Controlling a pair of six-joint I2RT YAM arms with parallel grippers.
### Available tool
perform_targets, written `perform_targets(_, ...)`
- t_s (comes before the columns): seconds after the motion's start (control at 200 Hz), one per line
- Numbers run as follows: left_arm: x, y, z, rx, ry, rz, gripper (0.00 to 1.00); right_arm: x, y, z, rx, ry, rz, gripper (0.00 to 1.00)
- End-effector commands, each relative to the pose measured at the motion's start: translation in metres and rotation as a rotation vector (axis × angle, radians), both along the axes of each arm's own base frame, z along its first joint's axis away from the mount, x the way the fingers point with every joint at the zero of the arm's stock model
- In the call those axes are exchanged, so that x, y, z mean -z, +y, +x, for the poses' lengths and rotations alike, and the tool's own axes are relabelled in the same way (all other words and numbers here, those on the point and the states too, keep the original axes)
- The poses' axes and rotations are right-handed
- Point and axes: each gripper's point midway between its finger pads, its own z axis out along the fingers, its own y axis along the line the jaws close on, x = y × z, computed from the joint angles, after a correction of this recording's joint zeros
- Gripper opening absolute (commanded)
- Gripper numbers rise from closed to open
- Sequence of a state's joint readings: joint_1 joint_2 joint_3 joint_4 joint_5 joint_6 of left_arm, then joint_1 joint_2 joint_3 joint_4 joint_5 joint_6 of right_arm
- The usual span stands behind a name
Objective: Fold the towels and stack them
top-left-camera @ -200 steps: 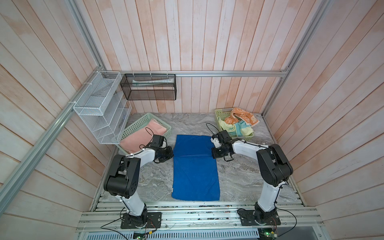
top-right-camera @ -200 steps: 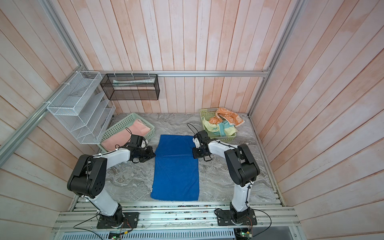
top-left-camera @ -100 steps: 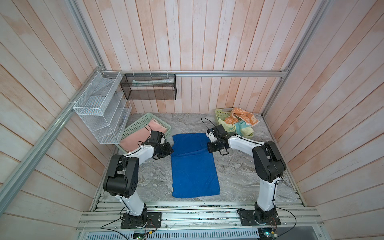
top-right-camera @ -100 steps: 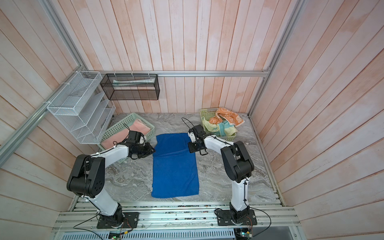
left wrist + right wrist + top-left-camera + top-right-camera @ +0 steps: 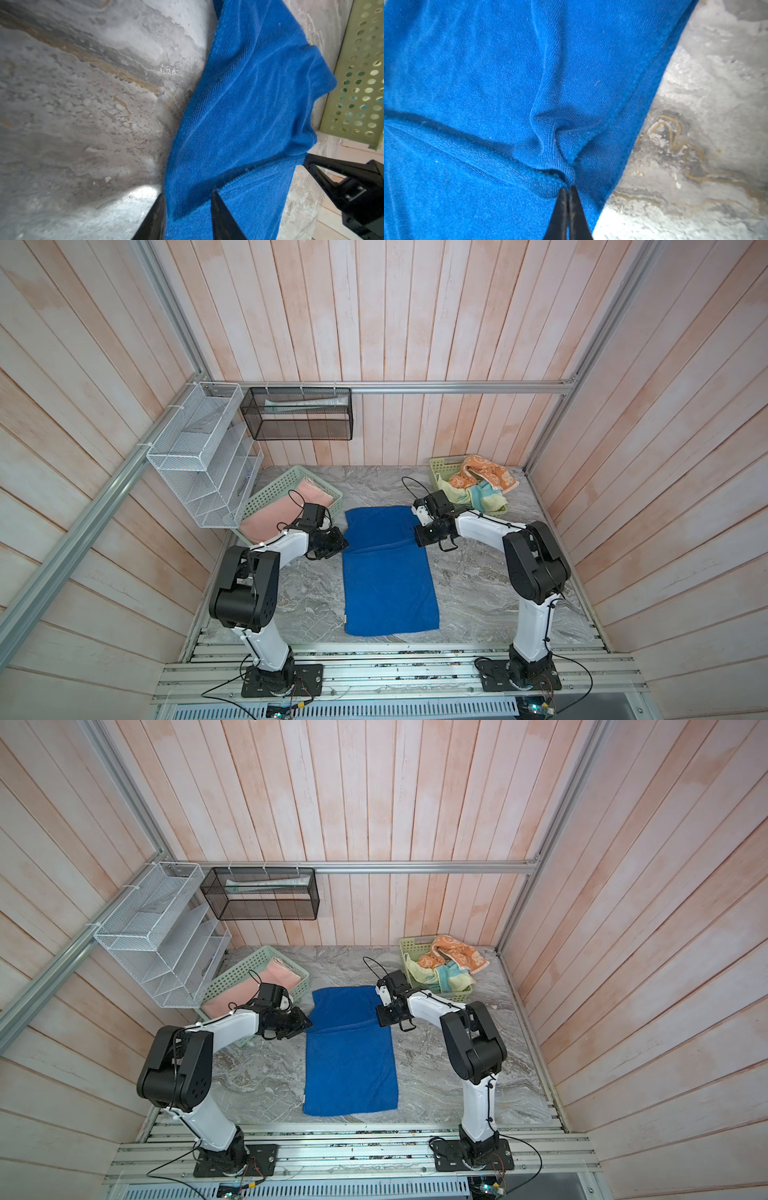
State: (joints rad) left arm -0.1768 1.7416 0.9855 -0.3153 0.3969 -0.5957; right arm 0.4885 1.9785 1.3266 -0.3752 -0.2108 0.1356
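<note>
Both top views are bright, evenly lit from overhead and sharp throughout, with only faint soft shadows on the table point(image 5: 469, 593) beside the arms point(image 5: 286, 543). The wide lens fans the wall boards point(image 5: 83, 364) outward and bends them toward the corners. In both wrist views a white glare patch burns out the marble nearest the lens. The blue towel point(image 5: 488, 72) shows crisp weave mid-picture, softens toward the edges, and its fold throws a dark line. The green basket point(image 5: 363, 83) looks washed out and slightly soft
</note>
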Motion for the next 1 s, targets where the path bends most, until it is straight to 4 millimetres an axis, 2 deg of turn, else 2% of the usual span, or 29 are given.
perform_targets(0.0,0.009,-0.003,0.001,0.000,0.020,-0.019,0.39,0.010,-0.002,-0.008,-0.017,0.033,-0.017,0.00)
perform_targets(0.085,0.011,-0.004,0.001,0.002,0.024,-0.028,0.39,0.010,-0.002,-0.009,-0.019,0.034,-0.018,0.00)
perform_targets(0.19,0.008,-0.005,0.003,0.000,0.013,-0.036,0.34,0.009,-0.002,-0.008,-0.019,0.031,-0.019,0.00)
perform_targets(0.305,0.005,-0.007,0.005,0.006,0.008,-0.043,0.21,0.006,-0.003,-0.007,-0.020,0.023,-0.024,0.00)
perform_targets(0.45,-0.006,-0.008,0.010,0.013,-0.014,-0.046,0.00,-0.001,-0.003,-0.002,-0.022,0.004,-0.034,0.00)
perform_targets(0.525,-0.014,-0.008,0.013,0.017,-0.029,-0.043,0.00,-0.008,-0.006,0.002,-0.023,-0.013,-0.054,0.00)
perform_targets(0.7,-0.038,-0.008,0.026,0.032,-0.073,-0.028,0.00,-0.036,-0.011,0.026,-0.008,-0.073,-0.065,0.00)
perform_targets(0.825,-0.072,-0.011,0.044,0.047,-0.143,-0.033,0.00,-0.068,-0.017,0.051,0.009,-0.134,-0.069,0.00)
perform_targets(0.995,-0.126,-0.007,0.070,0.048,-0.252,-0.015,0.00,-0.122,-0.021,0.082,0.032,-0.220,-0.050,0.00)
